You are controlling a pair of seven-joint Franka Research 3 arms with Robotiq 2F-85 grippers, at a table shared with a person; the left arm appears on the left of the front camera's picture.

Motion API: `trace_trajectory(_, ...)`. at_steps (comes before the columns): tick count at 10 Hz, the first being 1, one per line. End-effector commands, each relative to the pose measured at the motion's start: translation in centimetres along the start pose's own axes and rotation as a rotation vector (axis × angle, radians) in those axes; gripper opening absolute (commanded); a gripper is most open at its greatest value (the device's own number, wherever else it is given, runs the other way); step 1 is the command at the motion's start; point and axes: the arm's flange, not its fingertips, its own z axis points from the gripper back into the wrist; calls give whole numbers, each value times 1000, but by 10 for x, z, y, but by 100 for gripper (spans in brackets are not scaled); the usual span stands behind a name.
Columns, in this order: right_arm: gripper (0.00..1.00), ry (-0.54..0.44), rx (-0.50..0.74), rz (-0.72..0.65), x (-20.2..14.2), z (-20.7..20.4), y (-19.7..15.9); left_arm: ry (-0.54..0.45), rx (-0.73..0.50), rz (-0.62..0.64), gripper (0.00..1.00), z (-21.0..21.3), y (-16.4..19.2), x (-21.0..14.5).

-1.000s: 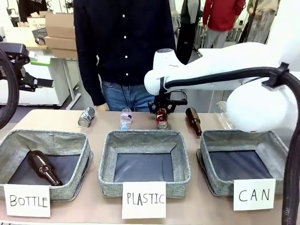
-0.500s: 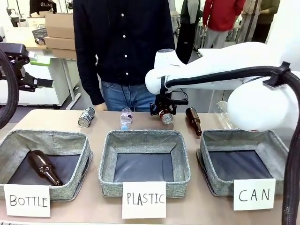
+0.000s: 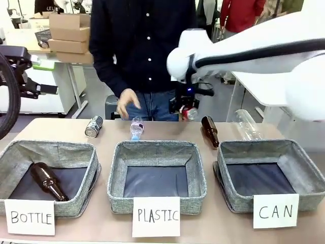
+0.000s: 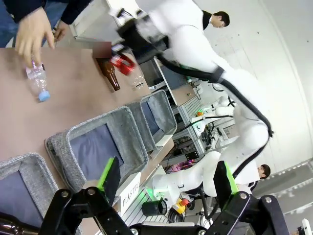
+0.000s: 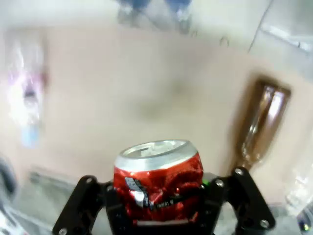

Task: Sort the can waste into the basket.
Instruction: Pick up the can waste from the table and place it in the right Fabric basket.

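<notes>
Front, right hand (image 3: 185, 107): clamped on the red can (image 3: 190, 113). A second ago it held the can down at the table (image 3: 61, 127); now it has carried it clear, up in front of the person.
Front, red can: in the air, above and left of the brown bottle (image 3: 209, 130), not yet over the CAN basket (image 3: 223, 152).
Front, CAN basket: at the right of the row behind its card (image 3: 275, 211), nothing in it.
Front, dark can (image 3: 94, 126): lies on the table as before, at the far left, well apart from the CAN basket.
Front, person's hand (image 3: 127, 103): has come in just above the plastic bottle (image 3: 136, 128).
Left wrist, left hand (image 4: 166, 178): fingers spread, holding nothing.
Left wrist, red can (image 4: 122, 61): held aloft, just beside the brown bottle (image 4: 110, 76) in this angle; the CAN basket (image 4: 146, 100) is the farthest of the row.
Left wrist, person's hand (image 4: 32, 32): fingertips down over the plastic bottle (image 4: 36, 81); whether they touch it I cannot tell.
Right wrist, right hand (image 5: 159, 196): both fingers tight against the dented red can (image 5: 159, 181), top end facing the camera.
Right wrist, surroundings: table (image 5: 146, 88) and brown bottle (image 5: 259, 122) are smeared, which suggests the arm is moving.
Meaning: the first can looks securely picked; it needs carrying right and toward the robot over the CAN basket, then release. The dark can remains.
</notes>
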Motion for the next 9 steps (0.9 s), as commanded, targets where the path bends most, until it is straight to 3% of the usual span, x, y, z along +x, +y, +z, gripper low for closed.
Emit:
trace_trajectory(1,4,142,-35,168,-109,30,-41,-13,-17,-23,100,-2,1,1)
trace_trajectory(2,4,136,-22,198,-148,37,-55,-13,-17,-23,100,-2,1,1)
trace_trajectory(4,4,-1,108,237,-227,33,-95,-13,-17,-23,100,-2,1,1)
trace_trajectory(5,4,-39,166,204,-248,24,-112,-13,-17,-23,100,-2,1,1)
trace_trajectory(9,4,-92,263,163,-275,5,-139,-13,-17,-23,100,-2,1,1)
